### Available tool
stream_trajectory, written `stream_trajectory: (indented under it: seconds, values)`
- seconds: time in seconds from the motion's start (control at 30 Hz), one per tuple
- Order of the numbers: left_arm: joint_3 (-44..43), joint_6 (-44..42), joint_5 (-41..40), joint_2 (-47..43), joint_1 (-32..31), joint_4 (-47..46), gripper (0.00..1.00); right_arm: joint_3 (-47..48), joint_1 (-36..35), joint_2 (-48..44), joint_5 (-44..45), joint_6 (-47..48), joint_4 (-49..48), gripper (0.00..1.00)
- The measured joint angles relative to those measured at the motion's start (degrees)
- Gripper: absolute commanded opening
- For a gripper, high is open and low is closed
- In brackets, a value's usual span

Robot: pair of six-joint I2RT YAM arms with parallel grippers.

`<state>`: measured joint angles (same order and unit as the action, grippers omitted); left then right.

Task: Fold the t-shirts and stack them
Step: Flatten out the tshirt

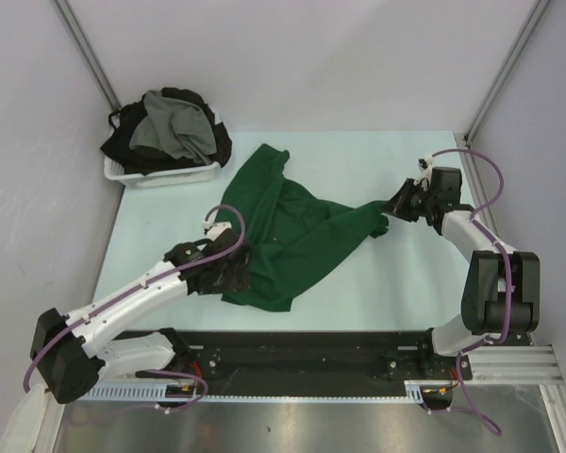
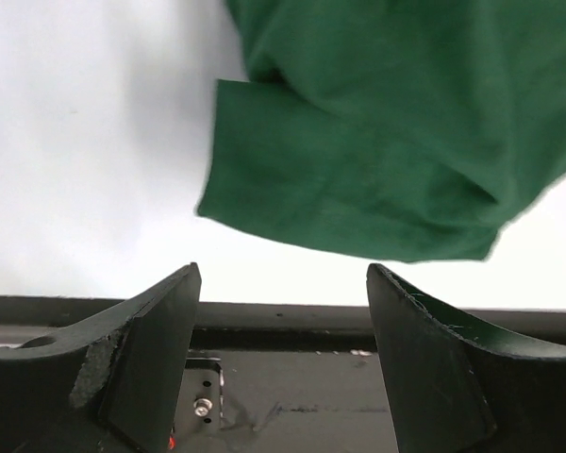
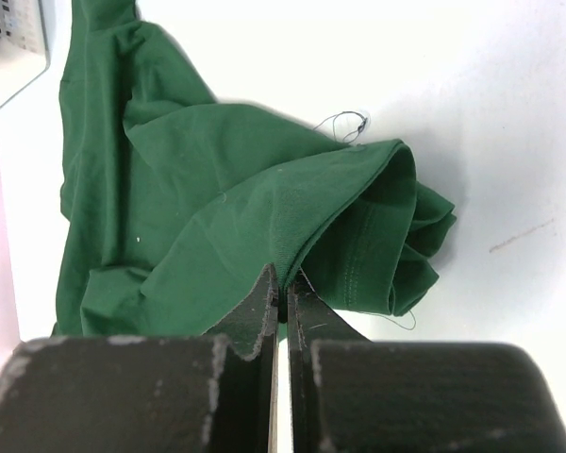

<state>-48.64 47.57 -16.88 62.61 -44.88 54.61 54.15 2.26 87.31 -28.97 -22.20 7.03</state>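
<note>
left jaws wide, empty; right jaws pinch green shirt point(image 1: 292, 231) on pale table point(image 1: 406, 283); grey walls point(image 1: 311, 57) around.

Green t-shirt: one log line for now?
green t-shirt: crumpled, unfolded | right gripper: shut on its edge | left gripper: open, empty | basket: other shirts piled

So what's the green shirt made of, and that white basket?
The green shirt looks like soft matte cloth, maybe cotton: it crumples into folds and has stitched hems. The white basket looks like stiff, smooth plastic, with a straight rim and slots.
</note>
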Motion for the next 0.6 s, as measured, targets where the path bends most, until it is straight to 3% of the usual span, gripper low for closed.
stream_trajectory:
  seconds: [0.6]
  values:
    - [2.1,1.9,-6.9,7.0,0.0,-1.6,0.77,1.5,0.1,-1.5,0.0,1.3,3.7,0.0]
